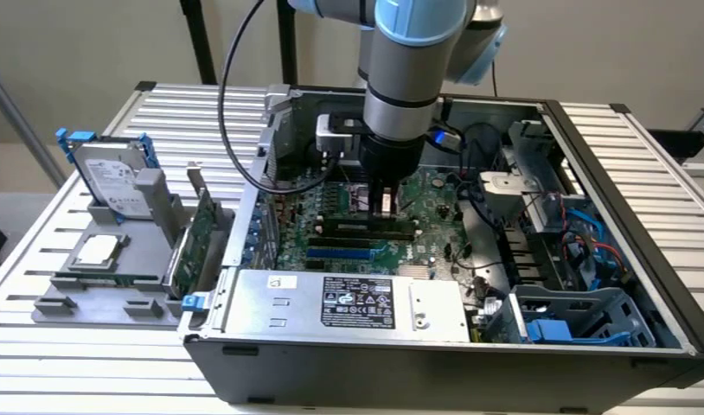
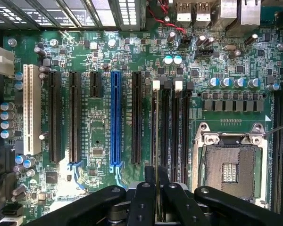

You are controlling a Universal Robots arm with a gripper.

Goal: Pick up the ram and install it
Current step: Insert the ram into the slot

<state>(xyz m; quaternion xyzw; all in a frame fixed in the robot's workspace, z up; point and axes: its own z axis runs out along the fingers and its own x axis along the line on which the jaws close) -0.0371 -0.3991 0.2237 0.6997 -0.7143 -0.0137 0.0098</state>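
Claw [image 2: 156, 195] fingers are clamped on the ram [image 2: 156, 136], which stands on edge between them, its long axis running along the black motherboard slots [image 2: 172, 132], directly over one.

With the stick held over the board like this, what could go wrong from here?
1. The tool grips the thin green ram stick edge-on above the row of long black memory slots; a small sideways offset could seat it on a slot wall.
2. The white latch clips at the slot ends may block it if closed.
3. The open silver processor socket sits close beside the slots, so a slip could strike it.
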